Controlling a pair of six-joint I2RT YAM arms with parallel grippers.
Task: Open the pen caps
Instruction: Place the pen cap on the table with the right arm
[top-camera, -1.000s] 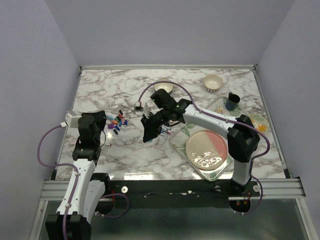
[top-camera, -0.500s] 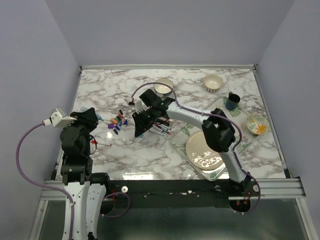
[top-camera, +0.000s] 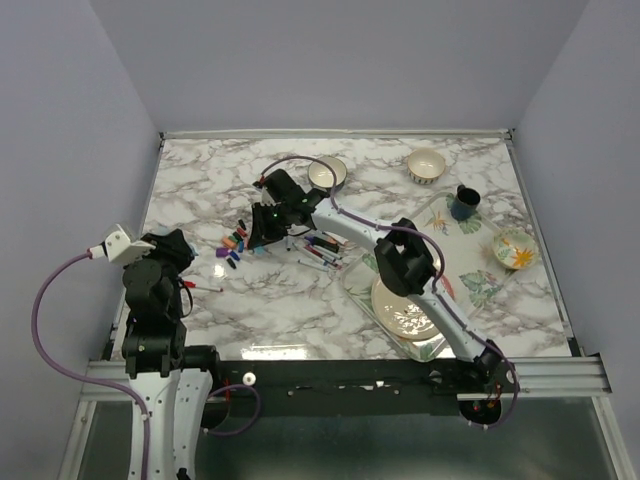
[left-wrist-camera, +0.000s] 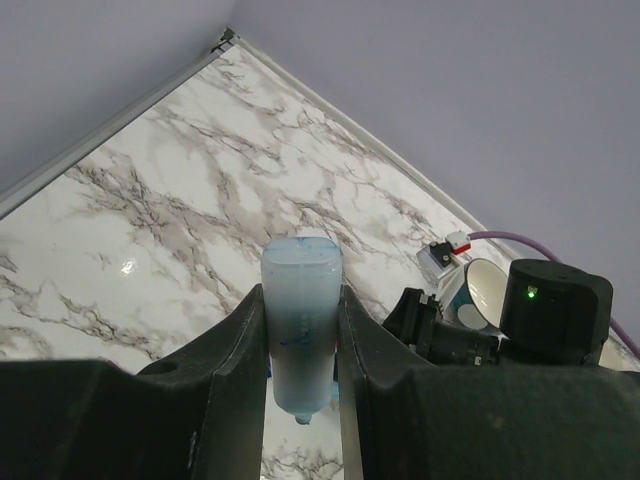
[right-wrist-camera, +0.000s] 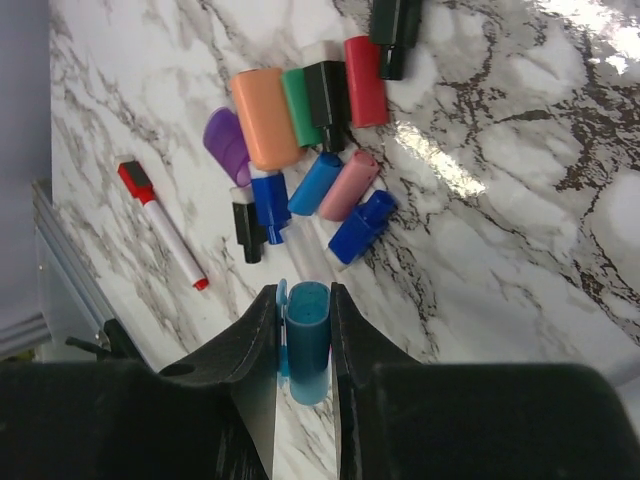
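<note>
Marble (right-wrist-camera: 520, 250): right claw (right-wrist-camera: 303, 292) pinches blue cap (right-wrist-camera: 307, 345), left claw (left-wrist-camera: 300, 292) pale barrel (left-wrist-camera: 300, 330).

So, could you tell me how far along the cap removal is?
Done: a pile of loose caps lies on the table. In hand: the right gripper holds a blue cap; the left gripper holds a pale barrel. Remaining: one pen beside the pile seems capped in red; other pens are too small to judge.

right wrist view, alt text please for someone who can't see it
The right pincer grips a blue cap near a cluster of loose coloured caps on the marble table. A red-capped marker lies at the left.
</note>
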